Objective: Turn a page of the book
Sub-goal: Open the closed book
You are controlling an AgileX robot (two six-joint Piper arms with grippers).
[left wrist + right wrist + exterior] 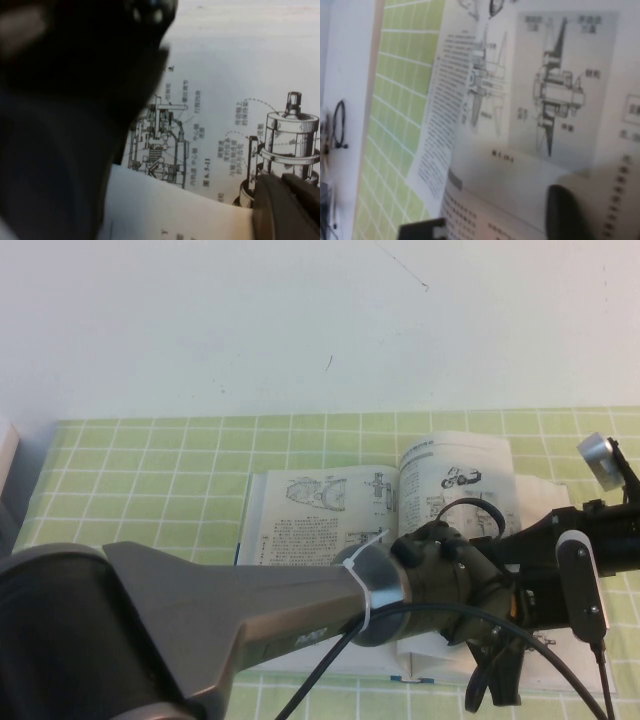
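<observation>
1. While the book [300,520] lies open on the green-checked tablecloth [150,460], both arms crowd over it.
2. The left gripper [495,680] hangs low over the right-hand pages; whether it's open or closed I can't tell.
3. The right gripper [565,215] sits right at the page [455,475], which lifts off the right side; grip state unclear.

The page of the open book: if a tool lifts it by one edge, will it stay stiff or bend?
The page likely bends: it already rises curved off the book. Being thin paper, it may crease or tear under a hard pull. The right tool and left tool are both close over the paper.
</observation>
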